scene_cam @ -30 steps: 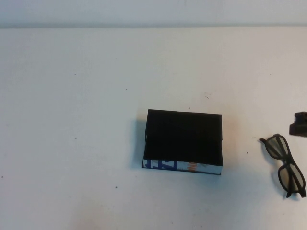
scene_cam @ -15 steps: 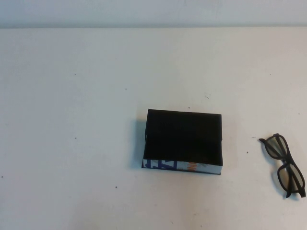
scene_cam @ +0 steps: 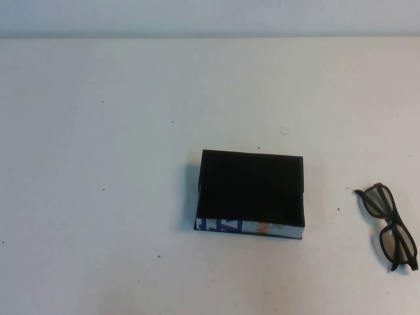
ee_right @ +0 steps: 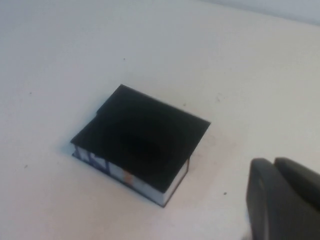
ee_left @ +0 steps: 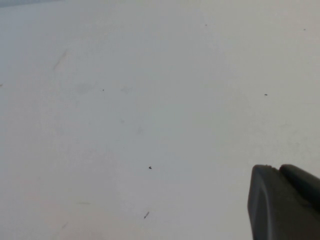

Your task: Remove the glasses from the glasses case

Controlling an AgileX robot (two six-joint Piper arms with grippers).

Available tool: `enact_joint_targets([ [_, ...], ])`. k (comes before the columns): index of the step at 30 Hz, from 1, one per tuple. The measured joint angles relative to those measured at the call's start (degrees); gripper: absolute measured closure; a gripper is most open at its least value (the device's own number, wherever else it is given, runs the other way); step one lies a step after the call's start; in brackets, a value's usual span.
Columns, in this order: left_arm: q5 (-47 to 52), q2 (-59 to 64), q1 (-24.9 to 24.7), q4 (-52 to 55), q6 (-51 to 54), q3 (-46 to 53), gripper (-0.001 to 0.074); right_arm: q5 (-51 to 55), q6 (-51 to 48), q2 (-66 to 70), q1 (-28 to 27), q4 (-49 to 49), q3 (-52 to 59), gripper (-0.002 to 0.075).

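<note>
The glasses case [scene_cam: 252, 191], a black box with a white strip of blue and orange print on its near side, lies open at the table's middle. It also shows in the right wrist view [ee_right: 142, 142]. The glasses [scene_cam: 390, 226], dark-framed with tinted lenses, lie on the table to the right of the case, apart from it, near the right edge. My right gripper [ee_right: 274, 161] is shut and empty, held away from the case. My left gripper [ee_left: 277, 167] is shut and empty over bare table. Neither gripper shows in the high view.
The white table [scene_cam: 105, 164] has small dark specks. Its far edge runs along the top of the high view, against a pale wall.
A dark part of my right gripper stood at the right edge above the glasses one second ago; it has left the high view. The glasses and case have not moved.
</note>
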Motion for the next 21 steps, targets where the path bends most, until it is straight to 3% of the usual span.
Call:
enact_joint_targets([
  [11,0.00,0.00,0.00,0.00,0.00,0.00,0.0739,-34.05,-6.68,-13.41,0.00,7.41,17.81,0.0742],
  [21,0.00,0.00,0.00,0.00,0.00,0.00,0.0739,-43.43,-8.24,-29.07,0.00,4.29,26.33,0.0743],
])
